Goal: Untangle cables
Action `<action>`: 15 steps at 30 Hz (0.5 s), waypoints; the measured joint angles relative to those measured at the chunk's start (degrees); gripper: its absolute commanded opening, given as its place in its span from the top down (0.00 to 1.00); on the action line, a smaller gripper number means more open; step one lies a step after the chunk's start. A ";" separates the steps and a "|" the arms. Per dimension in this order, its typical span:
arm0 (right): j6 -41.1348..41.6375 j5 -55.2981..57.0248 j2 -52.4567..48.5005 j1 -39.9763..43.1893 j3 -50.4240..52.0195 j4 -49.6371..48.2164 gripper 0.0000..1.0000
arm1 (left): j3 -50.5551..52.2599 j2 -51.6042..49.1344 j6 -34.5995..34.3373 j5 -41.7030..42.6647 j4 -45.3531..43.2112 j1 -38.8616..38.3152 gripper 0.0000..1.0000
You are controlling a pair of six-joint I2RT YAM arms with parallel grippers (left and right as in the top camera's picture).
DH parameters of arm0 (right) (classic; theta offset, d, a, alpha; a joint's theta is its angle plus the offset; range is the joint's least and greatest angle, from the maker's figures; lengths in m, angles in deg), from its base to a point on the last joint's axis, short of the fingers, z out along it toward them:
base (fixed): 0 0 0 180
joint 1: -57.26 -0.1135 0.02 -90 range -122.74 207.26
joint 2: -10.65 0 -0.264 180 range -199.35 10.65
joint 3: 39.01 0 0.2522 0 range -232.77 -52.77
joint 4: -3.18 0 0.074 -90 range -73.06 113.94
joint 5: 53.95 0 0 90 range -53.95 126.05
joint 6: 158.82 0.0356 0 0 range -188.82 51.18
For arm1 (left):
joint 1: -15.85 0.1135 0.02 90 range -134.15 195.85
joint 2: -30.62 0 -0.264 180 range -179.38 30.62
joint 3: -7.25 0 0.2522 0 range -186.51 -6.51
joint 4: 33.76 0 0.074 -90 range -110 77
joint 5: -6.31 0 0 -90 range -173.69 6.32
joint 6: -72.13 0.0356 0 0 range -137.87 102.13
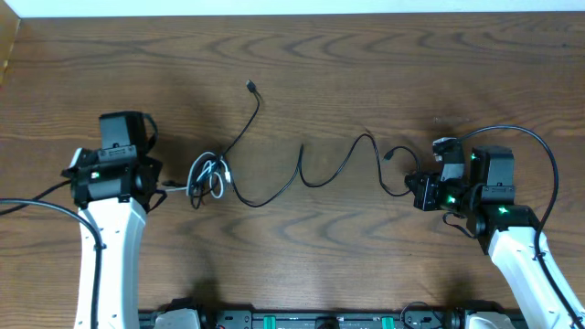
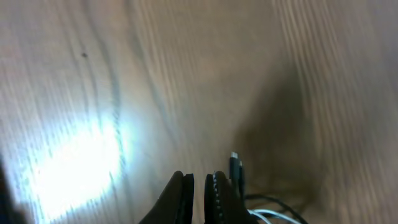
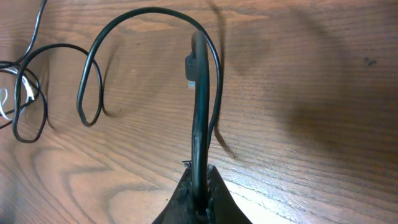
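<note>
Left gripper (image 2: 198, 186) jaws together at tangle's left edge; whether cord is pinched, cannot tell. Tangle (image 1: 208, 176) of white and black loops lies left of centre. Black cord (image 1: 315, 179) snakes right into right gripper (image 3: 199, 177), clamped below plug (image 3: 194, 62). Cords likely light, limp, slippery; best gripped near plugs.

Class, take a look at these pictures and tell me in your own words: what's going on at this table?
Two robot arms are working on cables lying on a wooden table. The right gripper is shut on one end of a long black cable, its plug sticking out past the fingers. That cable snakes in loose bends across to a small knot of black and white cables. The left gripper is shut right beside that knot; whether it grips a strand cannot be told. The knot is not yet undone.
</note>
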 measured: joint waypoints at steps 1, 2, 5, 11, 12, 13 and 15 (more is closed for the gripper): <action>0.00 0.00 0.00 0.00 0.00 0.00 0.99 | 0.00 0.00 0.11 -0.37 0.07 0.48 0.92; 0.00 0.02 0.00 0.00 0.00 0.00 0.99 | 0.00 0.00 0.13 -0.70 0.20 0.94 0.92; 0.00 0.24 0.00 0.00 0.00 0.02 0.99 | 0.00 0.00 0.15 -2.32 0.94 2.10 0.92; 0.00 0.48 0.00 0.00 0.00 0.02 0.99 | 0.00 0.00 0.15 -5.60 1.44 3.78 0.89; 0.00 0.48 0.00 0.00 0.00 0.02 0.99 | 0.00 0.00 0.15 -5.95 1.44 4.04 0.85; 0.00 0.48 0.00 0.00 0.00 0.02 0.99 | 0.00 0.00 0.17 -6.12 1.42 4.26 0.78; 0.00 0.48 0.00 0.00 0.00 0.02 0.99 | 0.00 0.00 0.28 -6.54 1.44 4.44 0.60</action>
